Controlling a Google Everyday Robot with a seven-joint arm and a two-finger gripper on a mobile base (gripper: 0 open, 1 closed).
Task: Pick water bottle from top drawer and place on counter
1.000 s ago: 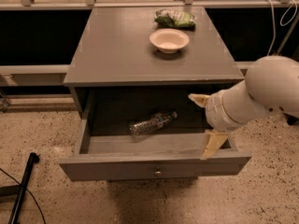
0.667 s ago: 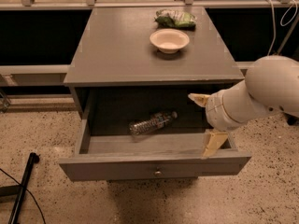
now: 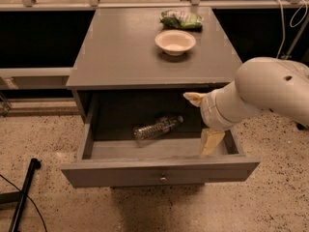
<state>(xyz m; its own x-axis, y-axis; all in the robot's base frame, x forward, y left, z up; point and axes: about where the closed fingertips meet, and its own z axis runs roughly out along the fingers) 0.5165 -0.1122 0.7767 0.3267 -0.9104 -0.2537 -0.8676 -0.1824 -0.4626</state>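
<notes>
Hand [image 3: 196, 124] spread wide, empty, inside top drawer [image 3: 145, 172], water bottle [image 3: 157, 127] apart, bowl [image 3: 175, 41] on counter [image 3: 123, 50]

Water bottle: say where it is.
In the camera view, the water bottle lies on its side in the open top drawer, the open gripper to its right.

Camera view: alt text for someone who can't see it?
A water bottle lies on its side in the open top drawer; the open gripper hangs at the drawer's right, clear of the bottle. A bowl and green bag sit on the counter.
</notes>
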